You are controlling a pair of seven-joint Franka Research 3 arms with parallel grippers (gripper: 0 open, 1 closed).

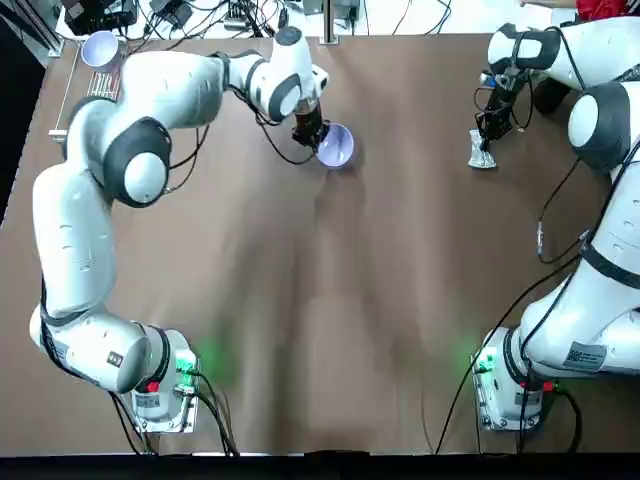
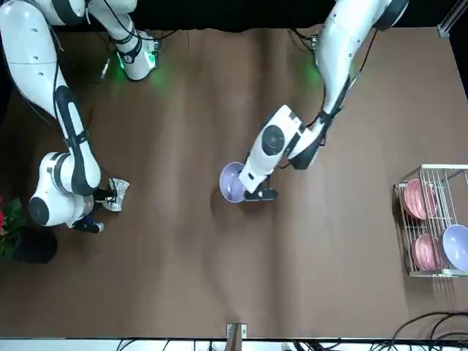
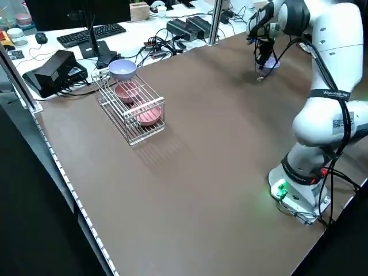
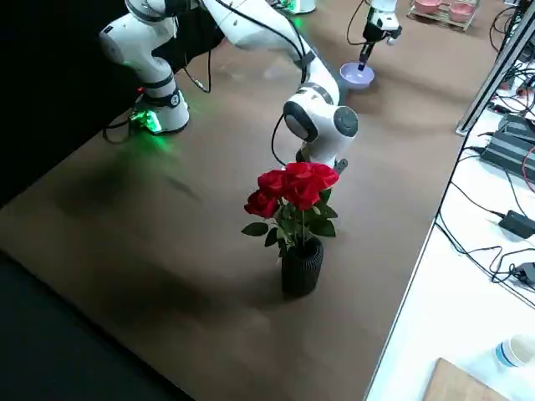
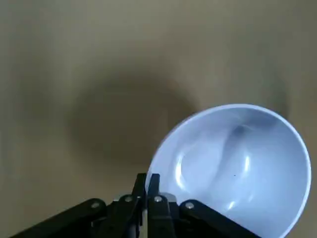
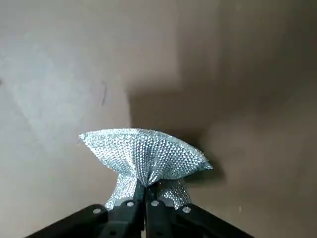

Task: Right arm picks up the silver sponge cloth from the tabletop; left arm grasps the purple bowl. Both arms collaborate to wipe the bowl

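Note:
The purple bowl (image 1: 337,145) hangs tilted just above the far middle of the table, its pale inside (image 5: 237,163) facing sideways. My left gripper (image 1: 308,133) is shut on the bowl's rim, fingers (image 5: 148,186) pinched together on the edge. The silver sponge cloth (image 1: 482,152) is at the far right, a shiny wad (image 6: 146,156) pinched at its middle. My right gripper (image 1: 487,130) is shut on the cloth, which hangs from it a little over the tabletop (image 6: 59,89). In the front view the bowl (image 2: 231,183) and cloth (image 2: 117,191) are far apart.
A wire rack (image 2: 431,219) with pink dishes and another lavender bowl (image 2: 455,247) stands at the table's far left edge. A vase of red roses (image 4: 292,217) stands near the right edge. Cables and a keyboard (image 3: 92,33) lie beyond the table.

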